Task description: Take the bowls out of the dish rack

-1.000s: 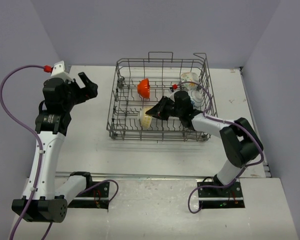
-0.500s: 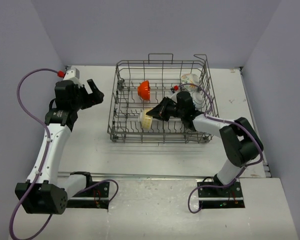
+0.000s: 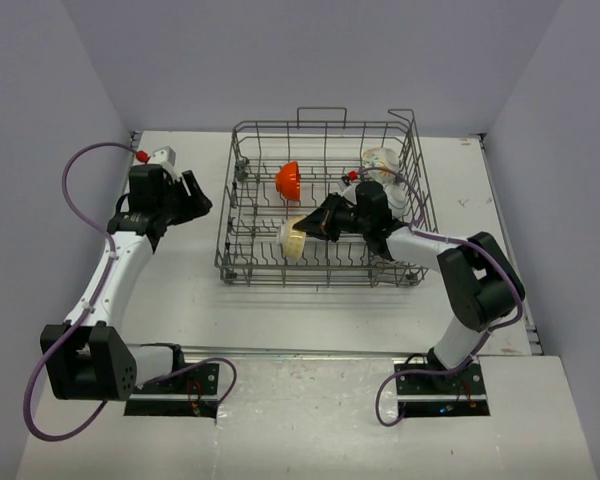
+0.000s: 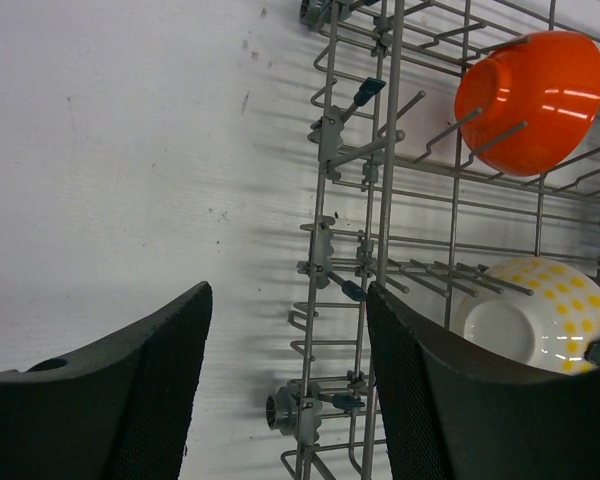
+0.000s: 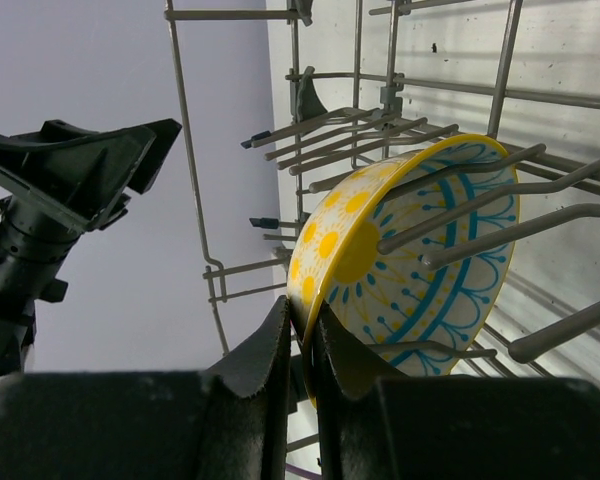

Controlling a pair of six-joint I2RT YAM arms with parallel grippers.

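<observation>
Robotics lab cell for sure: plain lilac-grey walls (image 3: pixel 310 60) box in a white table (image 3: pixel 180 290), two robot arms (image 3: pixel 108 275) bolted at its near edge, purple cables (image 3: pixel 66 183) looping loose, dish rack (image 3: pixel 320 268) on bare tabletop.

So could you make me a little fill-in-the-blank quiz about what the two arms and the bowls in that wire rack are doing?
1. The right gripper is shut on the rim of the dotted bowl, whose dots are ___.
2. The left gripper hangs beside the dish rack, its fingers ___ and holding nothing.
3. The plain bowl leaning on the tines is ___.

Missing words: yellow; open; orange.
</observation>
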